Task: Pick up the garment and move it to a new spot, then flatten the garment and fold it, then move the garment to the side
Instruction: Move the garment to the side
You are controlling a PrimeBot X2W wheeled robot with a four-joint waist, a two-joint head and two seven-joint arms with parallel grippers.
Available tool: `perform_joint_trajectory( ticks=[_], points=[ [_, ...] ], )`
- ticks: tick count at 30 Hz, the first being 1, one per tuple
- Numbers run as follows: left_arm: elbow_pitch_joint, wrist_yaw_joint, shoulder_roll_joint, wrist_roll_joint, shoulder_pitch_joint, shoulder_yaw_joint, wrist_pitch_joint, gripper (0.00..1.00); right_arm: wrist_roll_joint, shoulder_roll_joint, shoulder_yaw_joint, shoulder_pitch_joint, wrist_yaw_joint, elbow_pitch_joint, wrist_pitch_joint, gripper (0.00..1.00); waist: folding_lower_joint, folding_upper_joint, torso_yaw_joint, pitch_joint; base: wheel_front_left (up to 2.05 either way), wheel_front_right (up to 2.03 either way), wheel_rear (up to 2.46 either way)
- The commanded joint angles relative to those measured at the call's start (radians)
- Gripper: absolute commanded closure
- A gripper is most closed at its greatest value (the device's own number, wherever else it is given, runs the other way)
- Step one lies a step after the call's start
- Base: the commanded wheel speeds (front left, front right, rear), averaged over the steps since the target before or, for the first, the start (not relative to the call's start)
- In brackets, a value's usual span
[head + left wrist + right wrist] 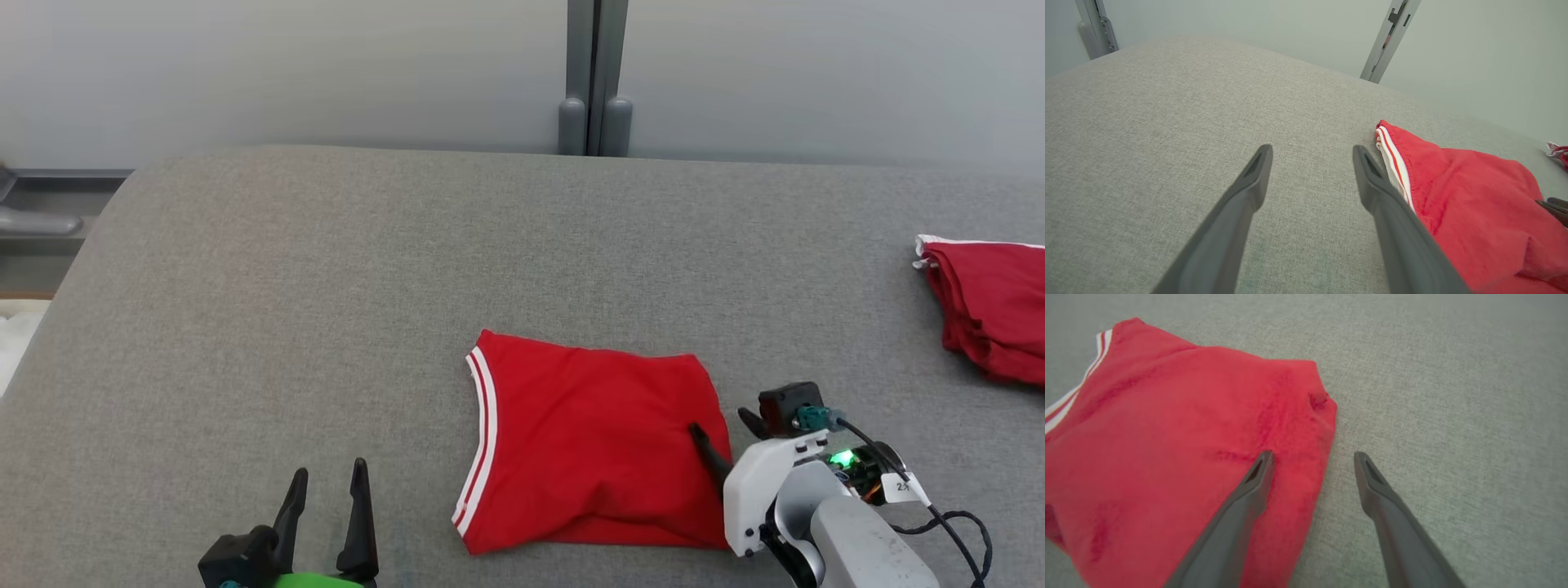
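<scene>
**Both grippers open, the right one straddling the garment's right edge**

The right gripper (1313,455) is holding its jaws spread wide and is gripping nothing. One finger is lying over red cloth and the other over bare grey fabric, so the garment's right edge is running between them. The left gripper (330,469) is also gaping open and empty. It is sitting at the near left, close to the striped side of the cloth and apparently not touching it.

The garment (588,441) is lying as a rough red rectangle, near and right of centre on the grey padded table (326,286). White stripes (482,441) are running down its left edge. It is looking already folded, so the move to the side is probably what is coming. A second red garment (992,310) is resting at the far right, well apart.

The main risk is in closing on that right edge:
- The fingers may be catching only the top layer, and the fold would open as the cloth lifts.
- A one-sided pull may be dragging the rest and bunching it.
- Carrying it far to the right could be mixing it with the other red piece.

No brand is showing on the cloth. A small white tag (902,487) on the right wrist is carrying figures too small to read.
</scene>
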Motion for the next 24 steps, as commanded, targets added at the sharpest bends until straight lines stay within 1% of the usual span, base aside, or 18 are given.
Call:
perform_joint_trajectory(
  ticks=[1, 7, 8, 9, 10, 11, 12, 17, 21, 24],
  points=[
    [-0.002, 0.006, 0.002, -0.007, -0.015, 0.002, -0.003, 0.0, 0.012, -0.004, 0.009, -0.012, -0.001, 0.017, 0.018, 0.0, 0.0, 0.0, 0.017, 0.021, 0.0, 0.0, 0.0],
    [-0.01, 0.012, 0.002, -0.009, -0.024, 0.003, -0.003, 0.0, 0.066, -0.003, 0.066, -0.013, -0.001, 0.063, 0.086, 0.0, 0.0, 0.0, 0.017, 0.038, 0.0, 0.0, 0.0],
    [-0.01, 0.013, 0.002, -0.01, -0.025, 0.004, -0.003, 0.0, 0.072, -0.002, 0.075, -0.015, -0.001, 0.065, 0.091, 0.19, 0.0, 0.0, 0.015, 0.04, 0.0, 0.0, 0.0],
    [-0.011, 0.013, 0.002, -0.01, -0.027, 0.004, -0.003, 0.0, 0.076, -0.001, 0.084, -0.019, 0.0, 0.066, 0.094, 0.59, 0.0, 0.0, 0.012, 0.043, 0.0, 0.0, 0.0],
    [-0.011, 0.012, 0.002, -0.011, -0.029, 0.004, -0.003, 0.0, 0.081, -0.001, 0.091, -0.023, 0.0, 0.066, 0.096, 0.69, 0.0, 0.0, 0.01, 0.045, 0.0, 0.0, 0.0],
    [-0.012, 0.012, 0.002, -0.01, -0.031, 0.002, -0.003, 0.0, 0.084, -0.001, 0.1, -0.03, 0.0, 0.064, 0.096, 0.95, 0.0, 0.0, 0.006, 0.049, 0.0, 0.0, 0.0],
    [-0.013, 0.013, 0.002, -0.011, -0.033, 0.003, -0.003, 0.0, 0.087, -0.001, 0.109, -0.038, 0.0, 0.06, 0.095, 1.0, 0.0, 0.0, 0.001, 0.052, 0.0, 0.0, 0.0],
    [-0.019, 0.013, 0.002, -0.01, -0.047, 0.004, -0.003, 0.0, 0.073, -0.006, 0.1, -0.096, -0.001, 0.036, 0.067, 1.0, 0.0, 0.0, -0.037, 0.071, 0.0, 0.0, 0.0],
    [-0.033, 0.01, 0.002, -0.002, -0.07, 0.011, -0.003, 0.0, 0.026, -0.013, 0.067, -0.139, -0.001, 0.027, 0.063, 1.0, 0.0, 0.0, -0.093, 0.096, 0.0, 0.0, 0.0],
    [-0.045, 0.006, 0.002, 0.009, -0.093, 0.008, -0.003, 0.0, -0.005, -0.037, 0.032, -0.171, -0.001, 0.01, 0.068, 1.0, 0.0, 0.0, -0.144, 0.119, 0.0, 0.0, 0.0]
  ],
)
